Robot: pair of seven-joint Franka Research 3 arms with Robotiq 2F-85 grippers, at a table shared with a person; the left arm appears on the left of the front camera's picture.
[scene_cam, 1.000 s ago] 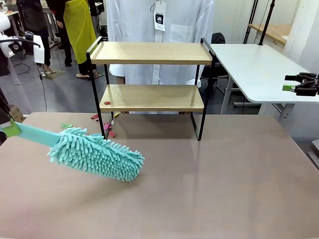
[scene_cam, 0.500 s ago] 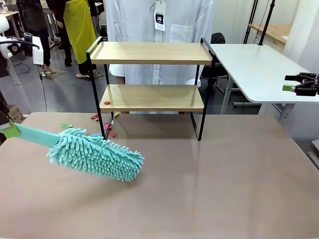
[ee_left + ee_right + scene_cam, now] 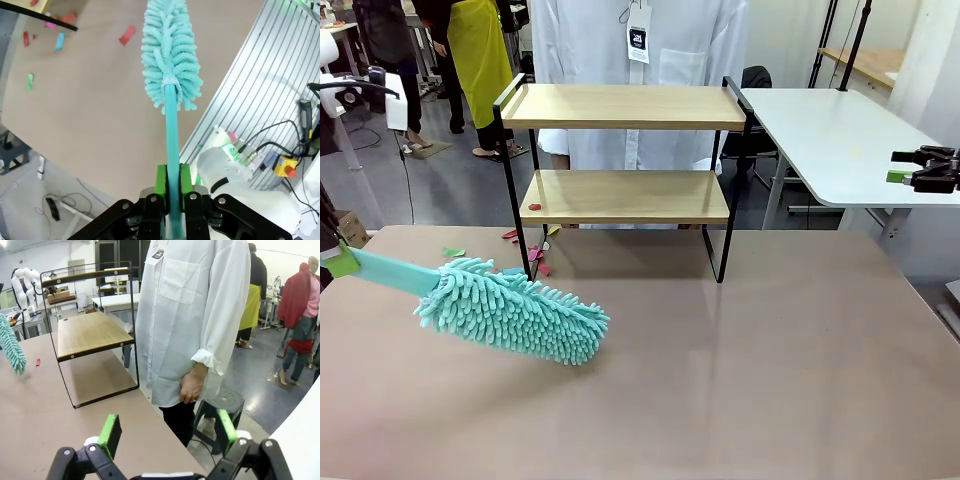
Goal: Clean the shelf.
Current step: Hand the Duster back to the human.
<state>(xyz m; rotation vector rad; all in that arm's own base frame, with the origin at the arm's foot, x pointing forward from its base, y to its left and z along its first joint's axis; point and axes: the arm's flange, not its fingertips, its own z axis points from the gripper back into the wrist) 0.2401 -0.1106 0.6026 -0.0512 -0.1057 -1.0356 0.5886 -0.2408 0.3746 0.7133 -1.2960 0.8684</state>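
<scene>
At the lower left of the front view my left gripper (image 3: 169, 197) is clamped on the flat handle of a teal duster (image 3: 510, 308), the green pads pinching it from both sides in the left wrist view. The fluffy head hangs low over the beige surface (image 3: 770, 370), angled down toward the middle of the frame. The shelf (image 3: 623, 155) stands at upper centre, on the far edge of the surface, with a person in a white coat (image 3: 195, 305) right behind it. A small red scrap (image 3: 534, 207) lies on the left end of the lower board; more coloured scraps (image 3: 535, 252) sit on the surface near the shelf's left legs.

My right gripper (image 3: 167, 432) is spread wide, holding nothing, parked off to the right and looking sideways at the shelf.

For this step I judge the head needs lifting clear of the surface first, then bringing level with a board. I would enter the lower tier from its open front, since the raised rails block the ends, and keep the handle below the top board. Sweeping the red scrap toward the front lip looks safer than pushing it at the person. The handle is thin and long, so I would move slowly to stop it twisting in the pads.
</scene>
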